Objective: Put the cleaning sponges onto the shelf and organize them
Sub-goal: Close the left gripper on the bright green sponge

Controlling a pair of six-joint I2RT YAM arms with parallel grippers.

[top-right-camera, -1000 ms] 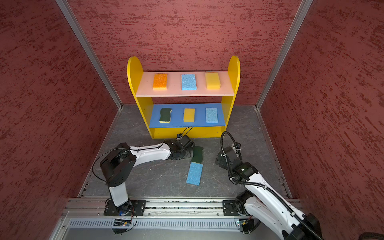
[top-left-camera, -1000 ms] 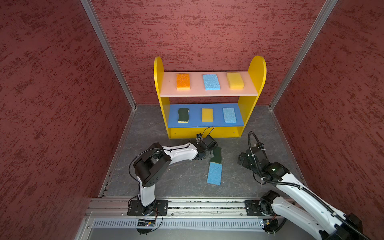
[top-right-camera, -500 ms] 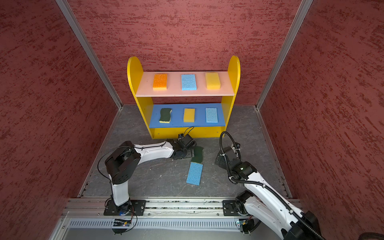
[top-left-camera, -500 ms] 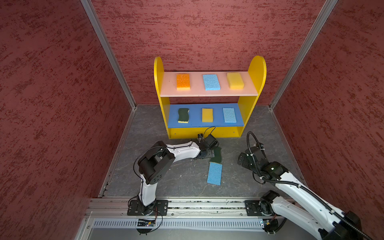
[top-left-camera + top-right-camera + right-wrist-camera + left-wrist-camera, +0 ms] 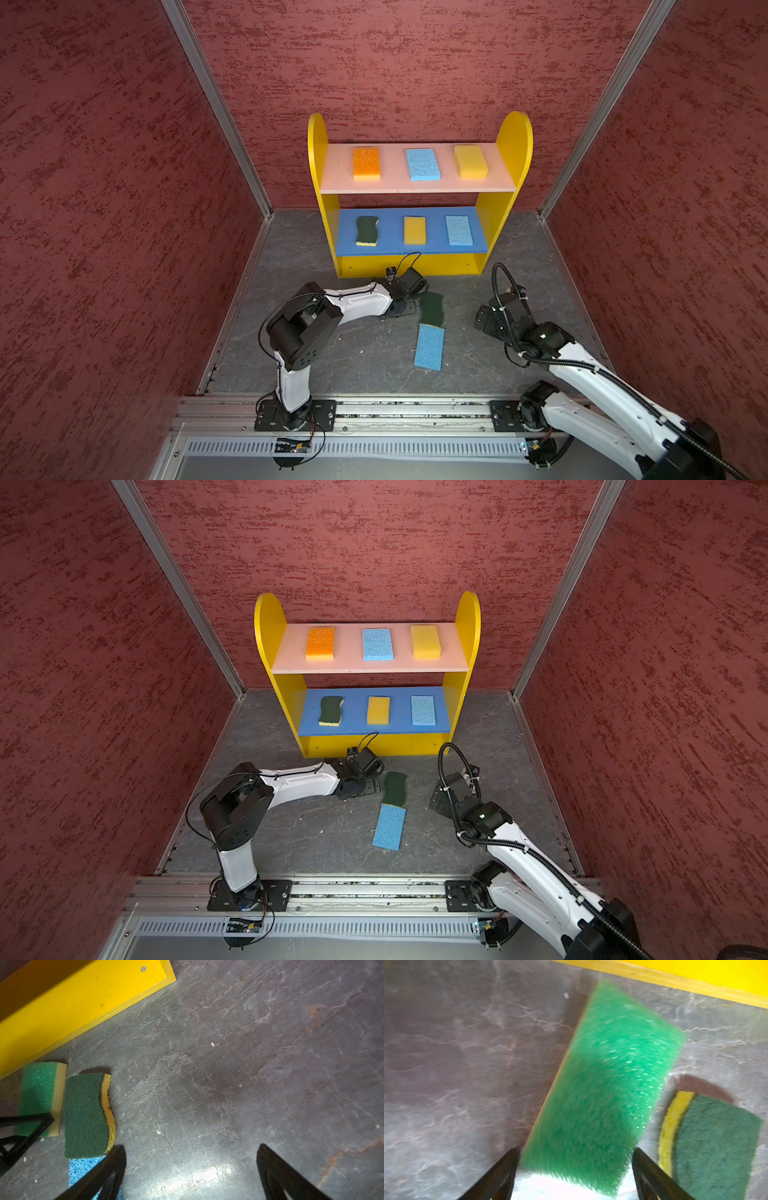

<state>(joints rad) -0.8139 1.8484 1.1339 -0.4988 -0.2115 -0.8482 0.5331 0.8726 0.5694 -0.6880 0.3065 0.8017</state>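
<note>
My left gripper (image 5: 575, 1151) is open and low on the floor. Its fingers straddle the near end of the bright green-topped sponge (image 5: 608, 1076), close to both sides. In both top views that gripper (image 5: 401, 309) hides the sponge. A wavy dark-green scourer (image 5: 431, 308) lies beside it, with a light blue sponge (image 5: 430, 347) just in front. My right gripper (image 5: 192, 1146) hangs open over bare floor, to the right of the scourer (image 5: 83, 1115). The shelf (image 5: 513, 137) holds three sponges on its pink board and three on its blue board.
The shelf's yellow base (image 5: 72, 1001) stands just behind the loose sponges. Red walls with metal corner posts (image 5: 216, 108) enclose the grey floor. A metal rail (image 5: 395, 411) carrying both arm mounts runs along the front.
The left arm's elbow has swung slightly left while its gripper stays at the green-topped sponge, with the jaws a little narrower. The right arm has hardly moved.
</note>
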